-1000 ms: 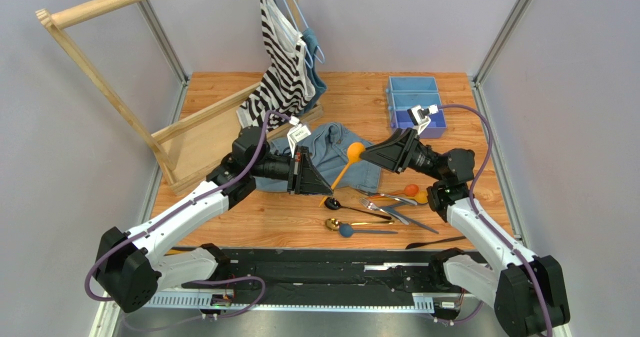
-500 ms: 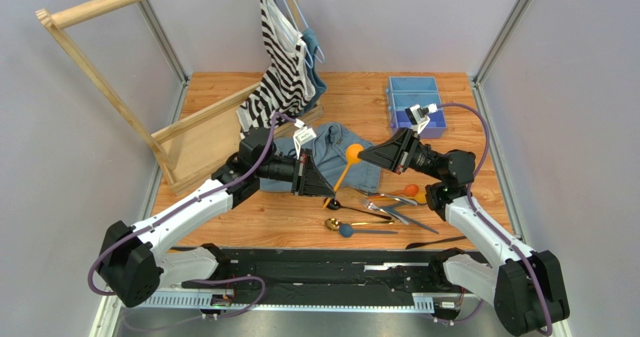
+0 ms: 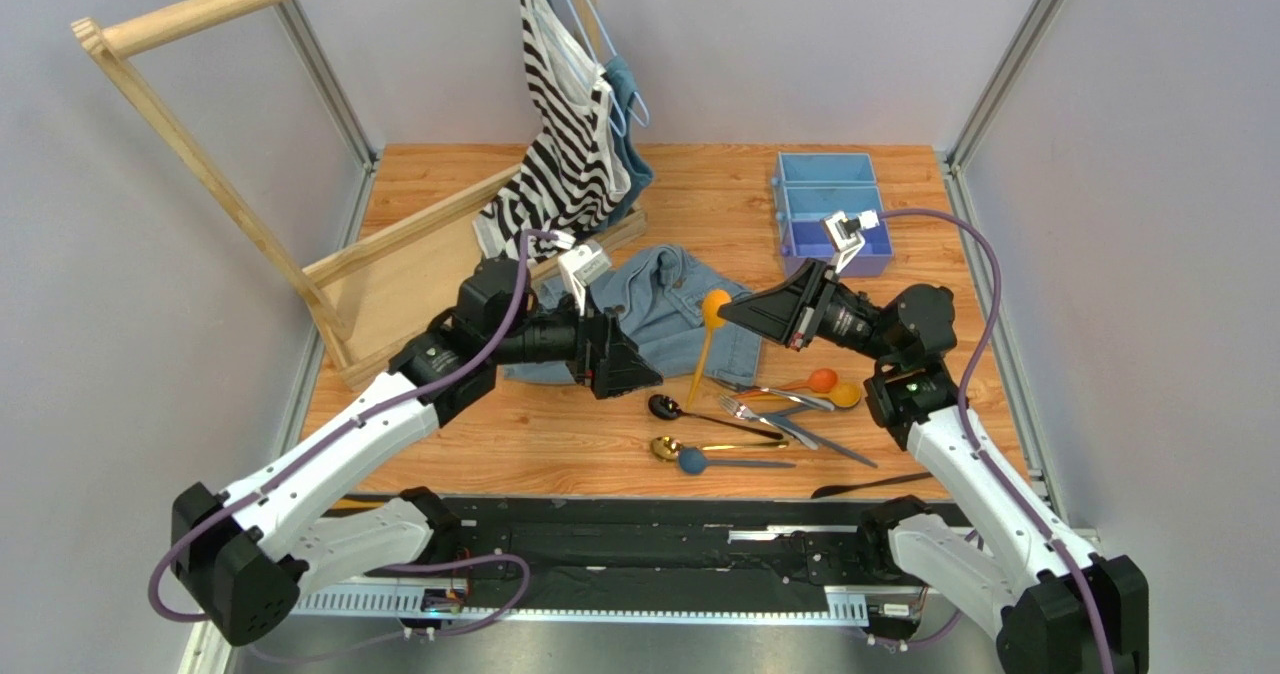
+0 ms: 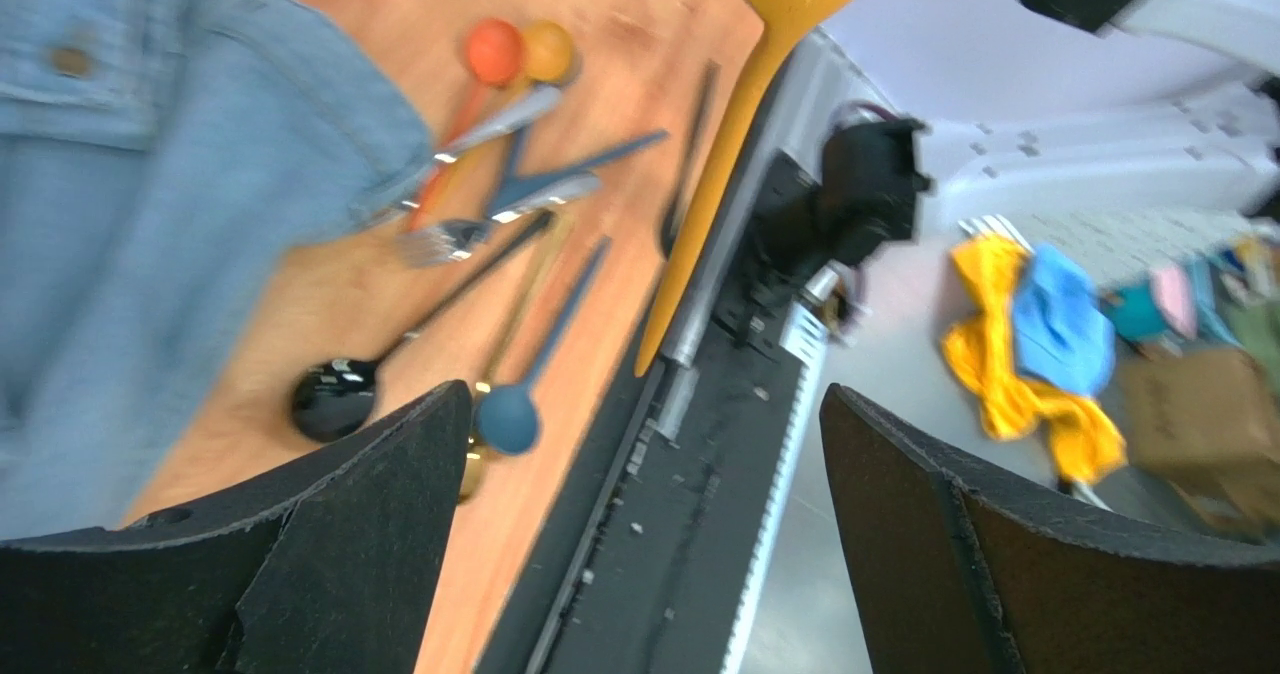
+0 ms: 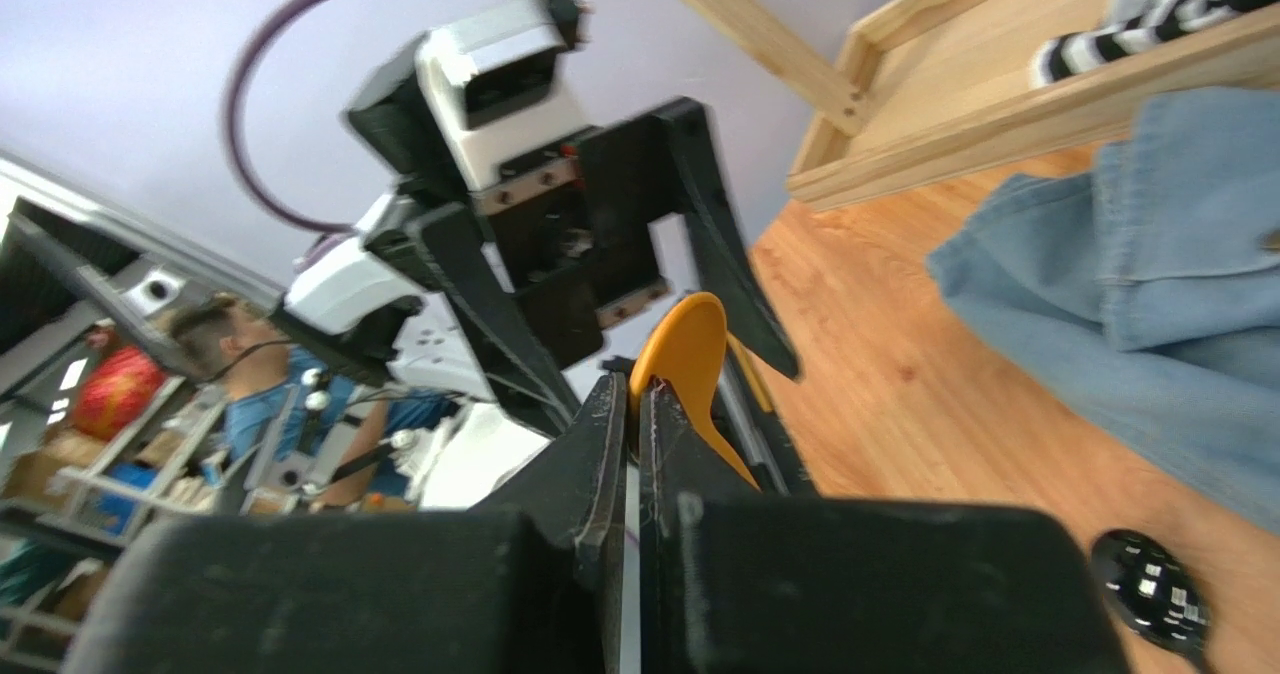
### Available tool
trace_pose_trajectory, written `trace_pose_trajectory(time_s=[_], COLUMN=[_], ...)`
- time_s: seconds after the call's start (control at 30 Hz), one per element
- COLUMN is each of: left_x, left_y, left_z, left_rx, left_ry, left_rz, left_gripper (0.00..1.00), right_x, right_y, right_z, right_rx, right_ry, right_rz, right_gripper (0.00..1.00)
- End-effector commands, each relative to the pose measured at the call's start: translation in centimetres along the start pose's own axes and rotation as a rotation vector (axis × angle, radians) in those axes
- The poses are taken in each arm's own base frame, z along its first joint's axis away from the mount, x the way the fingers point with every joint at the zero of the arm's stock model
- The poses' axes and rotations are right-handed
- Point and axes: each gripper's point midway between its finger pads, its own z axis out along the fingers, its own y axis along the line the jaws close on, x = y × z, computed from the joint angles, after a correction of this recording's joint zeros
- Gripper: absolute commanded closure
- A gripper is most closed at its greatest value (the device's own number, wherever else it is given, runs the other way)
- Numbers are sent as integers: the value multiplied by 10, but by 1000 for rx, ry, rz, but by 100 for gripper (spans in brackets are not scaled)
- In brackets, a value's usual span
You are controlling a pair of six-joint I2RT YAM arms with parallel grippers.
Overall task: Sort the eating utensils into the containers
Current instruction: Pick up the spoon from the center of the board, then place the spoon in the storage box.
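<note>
Orange-yellow, long, bowl uppermost: so hangs the big spoon (image 3: 706,347) from above, pinched at the bowl by the right gripper (image 3: 730,314), jaws clamped on it, handle slanting down over the table (image 3: 706,179). Puts the left gripper (image 3: 639,367) just beside that handle, spread wide, holding nothing. Leaves the other cutlery loose near the front edge: black spoon (image 3: 669,406), gold spoon (image 3: 663,446), blue spoon (image 3: 691,461), forks (image 3: 759,404), two small spoons (image 3: 819,380), dark knife (image 3: 869,484). Sets the blue tray (image 3: 824,179) at the far right, well apart from all of it; cannot tell its contents from here.

From the left wrist: looks out between two black fingers (image 4: 346,539) standing far apart, nothing between them, spoon handle out ahead. Adds the loose pieces in close detail, beside a denim garment (image 4: 135,179). Misses the tray altogether.

From the right wrist: gives what neither other view gives, namely both fingers (image 5: 601,449) pressed together with the bowl's edge poking out between them. Hides the handle and the tray.

Reads as a hand-over completed, with the carry to the tray in hand. Calls next for a swing back and right over the tray, handle lined up along a compartment, then lowering before letting go; thin hold on a bowl, so best done slowly against swinging.
</note>
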Motion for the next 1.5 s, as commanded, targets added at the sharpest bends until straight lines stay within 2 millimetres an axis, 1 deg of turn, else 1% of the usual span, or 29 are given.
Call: trace_pose_trajectory(time_s=[0.0,0.07,0.1,0.13,0.2,0.23,0.33,0.47,0.53,0.73,0.77,0.8,0.83,0.87,0.9,1.0,1.03,1.07,1.13,1.17,1.2,1.23,1.27,1.3,1.33,1.37,1.4,1.43,1.47], left_x=[-26,-32,-29,-34,-30,-34,-29,-20,-20,-15,-14,-14,-13,-13,-13,-12,-11,-12,-10,-9,-10,-10,-9,-9,-9,-8,-8,-8,-7], left_y=[19,33,42,55,70,80,97,109,112,113,114,113,113,112,110,107,106,105,103,103,101,101,101,99,99,99,98,97,97], left_z=[-21,-32,-38,-49,-62,-75,-95,-104,-103,-92,-91,-91,-90,-90,-90,-89,-88,-89,-89,-89,-89,-90,-89,-88,-89,-88,-86,-85,-84], left_rx=[-219,-332,-390,-491,-596,-685,-822,-902,-915,-884,-880,-876,-870,-864,-859,-839,-830,-825,-816,-815,-808,-806,-801,-794,-794,-789,-775,-767,-764], left_ry=[-85,-129,-127,-167,-169,-198,-201,-152,-134,-92,-88,-89,-84,-86,-92,-95,-93,-98,-102,-101,-109,-110,-111,-109,-109,-110,-106,-107,-105], left_rz=[74,71,54,50,43,44,42,62,58,52,54,53,54,54,55,53,54,54,54,52,51,53,50,52,51,51,51,53,54], left_gripper=[6,6,6,6,6,6,5,5,6,6,5,5,6,5,6,6,6,6,6,6,6,6,6,6,6,6,6,6,6], right_x=[-9,-14,-14,-16,-21,-24,-32,-55,-66,-124,-131,-148,-155,-162,-178,-200,-212,-216,-236,-243,-250,-262,-267,-273,-277,-289,-295,-305,-320], right_y=[-20,-31,-38,-44,-58,-63,-79,-98,-101,-116,-126,-123,-126,-136,-133,-149,-146,-156,-157,-168,-171,-165,-178,-181,-194,-189,-190,-205,-200], right_z=[0,0,-2,-3,-6,-8,-15,-28,-32,-35,-33,-33,-33,-28,-28,-26,-23,-21,-22,-26,-28,-25,-28,-31,-32,-29,-26,-38,-38], right_rx=[136,185,214,238,310,335,416,526,545,612,621,613,612,605,594,578,558,553,546,566,571,559,586,598,622,612,611,645,646], right_ry=[-20,-48,-53,-64,-95,-111,-161,-289,-341,-503,-514,-546,-556,-559,-585,-612,-624,-624,-659,-674,-688,-703,-714,-728,-730,-745,-746,-763,-782], right_rz=[-54,-55,-41,-40,-36,-37,-44,-67,-73,-91,-73,-78,-67,-46,-52,-31,-40,-34,-51,-48,-54,-76,-72,-80,-74,-94,-101,-107,-123], right_gripper=[100,100,100,100,100,100,100,100,100,100,100,100,100,100,100,100,100,100,100,100,100,100,100,100,100,100,100,100,100])
